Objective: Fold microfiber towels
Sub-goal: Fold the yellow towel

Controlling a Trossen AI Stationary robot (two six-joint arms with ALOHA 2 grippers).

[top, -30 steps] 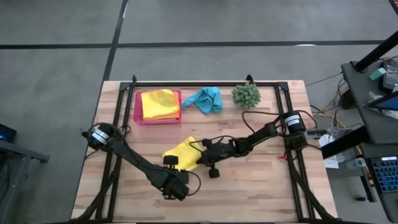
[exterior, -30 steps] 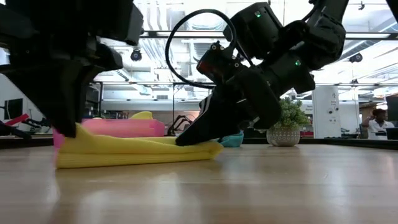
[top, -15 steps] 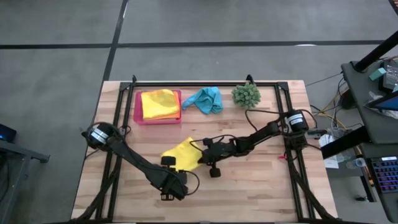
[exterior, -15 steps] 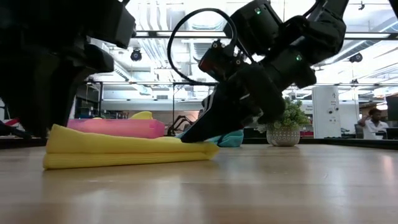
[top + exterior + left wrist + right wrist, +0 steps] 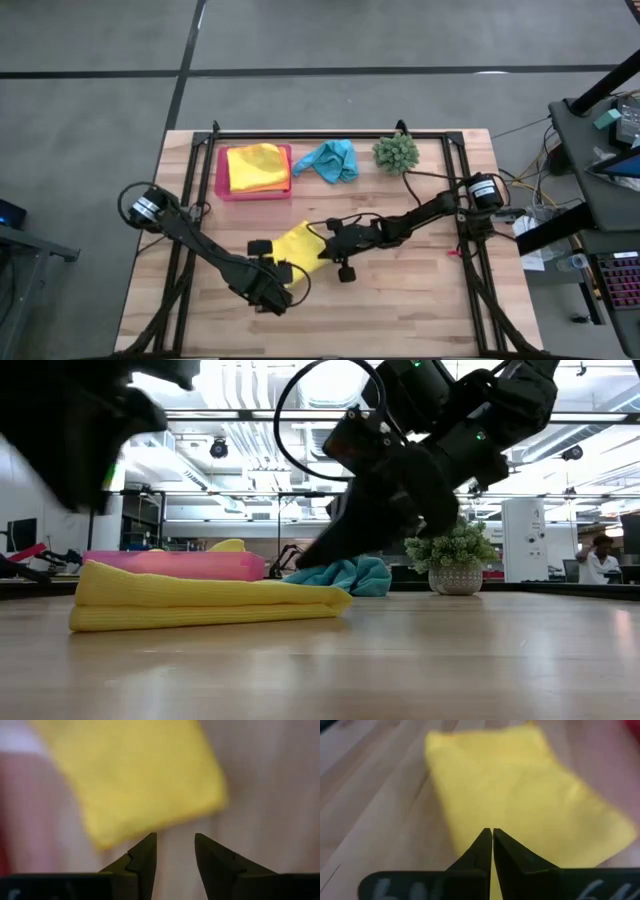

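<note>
A folded yellow towel (image 5: 300, 246) (image 5: 200, 600) lies flat on the wooden table near its middle. My left gripper (image 5: 175, 847) (image 5: 272, 264) hangs open above the towel's near-left edge and points down, with nothing between its fingers. My right gripper (image 5: 492, 836) (image 5: 296, 565) is shut and slants down from the right. Its tips stand just above the towel's right end, with a small gap showing in the low view. A yellow towel (image 5: 255, 163) on an orange one (image 5: 272, 186) lies in the pink tray (image 5: 221, 182). A turquoise towel (image 5: 332, 160) lies crumpled beside the tray.
A small spiky green plant (image 5: 397, 152) in a pot stands at the far right of the table. The pink tray sits at the far left. Bare wood stretches along the near edge and to the right of the yellow towel.
My left gripper has opened, let go of the yellow towel's left end and risen clear of it. That end has sprung up a little, and the towel stays folded in place. My shut right gripper has lifted slightly off the towel's right end.
</note>
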